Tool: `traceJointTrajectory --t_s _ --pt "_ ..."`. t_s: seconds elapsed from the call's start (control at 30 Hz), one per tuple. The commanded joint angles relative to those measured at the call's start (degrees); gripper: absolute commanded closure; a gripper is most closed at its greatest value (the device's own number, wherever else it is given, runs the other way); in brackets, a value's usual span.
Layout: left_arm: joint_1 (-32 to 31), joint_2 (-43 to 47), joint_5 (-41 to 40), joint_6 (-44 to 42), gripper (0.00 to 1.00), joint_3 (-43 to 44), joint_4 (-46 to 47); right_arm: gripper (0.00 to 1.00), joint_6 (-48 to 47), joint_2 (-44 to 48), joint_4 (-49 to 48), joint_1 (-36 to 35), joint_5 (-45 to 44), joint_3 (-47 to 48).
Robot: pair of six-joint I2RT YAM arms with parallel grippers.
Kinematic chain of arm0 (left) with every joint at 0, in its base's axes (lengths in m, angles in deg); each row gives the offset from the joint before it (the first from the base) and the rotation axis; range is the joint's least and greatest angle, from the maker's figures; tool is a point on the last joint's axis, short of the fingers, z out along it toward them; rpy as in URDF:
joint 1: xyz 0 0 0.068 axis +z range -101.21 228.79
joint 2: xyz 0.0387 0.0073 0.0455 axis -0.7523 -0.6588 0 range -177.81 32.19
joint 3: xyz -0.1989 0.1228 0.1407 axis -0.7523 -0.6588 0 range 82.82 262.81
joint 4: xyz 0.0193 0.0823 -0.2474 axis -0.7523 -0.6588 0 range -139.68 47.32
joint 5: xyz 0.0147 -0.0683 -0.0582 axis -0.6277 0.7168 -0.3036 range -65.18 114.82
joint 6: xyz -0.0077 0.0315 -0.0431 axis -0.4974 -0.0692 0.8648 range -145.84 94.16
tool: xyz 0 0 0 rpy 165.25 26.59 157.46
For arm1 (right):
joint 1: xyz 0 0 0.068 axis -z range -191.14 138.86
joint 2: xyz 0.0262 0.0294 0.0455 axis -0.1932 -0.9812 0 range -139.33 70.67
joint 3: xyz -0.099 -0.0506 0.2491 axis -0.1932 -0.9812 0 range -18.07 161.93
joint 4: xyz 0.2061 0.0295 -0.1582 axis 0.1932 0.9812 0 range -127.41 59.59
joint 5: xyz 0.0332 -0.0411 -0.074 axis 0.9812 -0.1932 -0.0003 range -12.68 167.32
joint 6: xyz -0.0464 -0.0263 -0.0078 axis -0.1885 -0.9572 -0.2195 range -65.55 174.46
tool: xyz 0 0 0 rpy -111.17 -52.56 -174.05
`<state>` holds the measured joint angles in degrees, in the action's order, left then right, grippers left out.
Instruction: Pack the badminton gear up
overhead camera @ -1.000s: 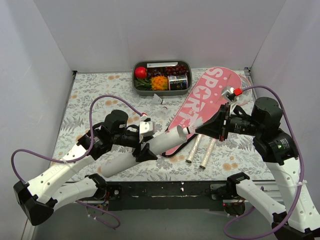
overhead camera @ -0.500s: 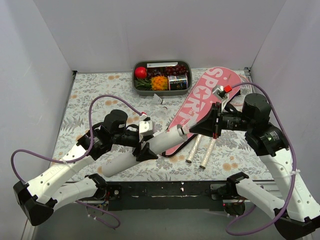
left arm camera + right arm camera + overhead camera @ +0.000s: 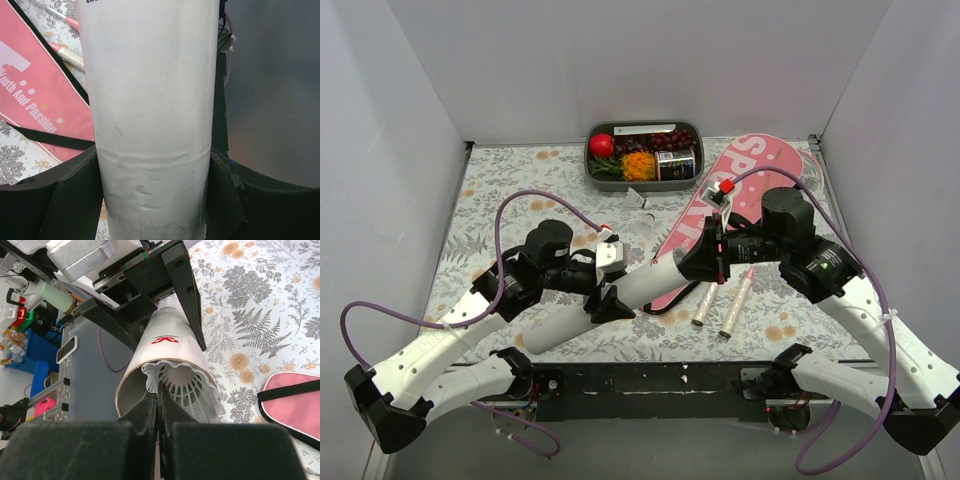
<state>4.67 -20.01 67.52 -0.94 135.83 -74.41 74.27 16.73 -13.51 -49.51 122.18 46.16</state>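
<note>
My left gripper is shut on the white cardboard tube, which it holds slanted above the table; the tube fills the left wrist view between my black fingers. My right gripper is shut on the skirt edge of a white mesh shuttlecock, which sits partly inside the tube's open mouth. The pink racket bag lies flat behind the right gripper. Two pale racket handles lie beside it toward the front.
A grey food tray with a red ball stands at the back centre. White walls close in the floral table on three sides. A black strap of the bag lies under the tube.
My right gripper has moved left with the shuttlecock, pushing it deeper into the tube's mouth. The left arm and the tube have barely moved.
</note>
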Motion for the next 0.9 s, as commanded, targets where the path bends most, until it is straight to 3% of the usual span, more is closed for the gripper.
traceJointTrajectory --t_s 0.0,0.43,0.6,0.87 --pt "-0.3 1.8 2.8 0.0 1.00 1.8 1.8 0.99 0.1 -1.9 -3.6 -2.8 -0.5 -0.2" --pt "-0.2 1.8 4.6 -0.9 1.00 2.0 3.0 0.98 -2.1 -10.9 -2.6 -12.7 0.0 3.8" --pt "-0.3 2.0 4.6 -1.2 1.00 1.7 3.1 0.66 -3.3 -9.6 -0.4 -12.9 -1.8 5.2" --pt "-0.3 2.6 4.9 -1.3 1.00 1.0 3.2 0.56 -6.2 -8.1 9.5 -12.9 -7.6 13.9"
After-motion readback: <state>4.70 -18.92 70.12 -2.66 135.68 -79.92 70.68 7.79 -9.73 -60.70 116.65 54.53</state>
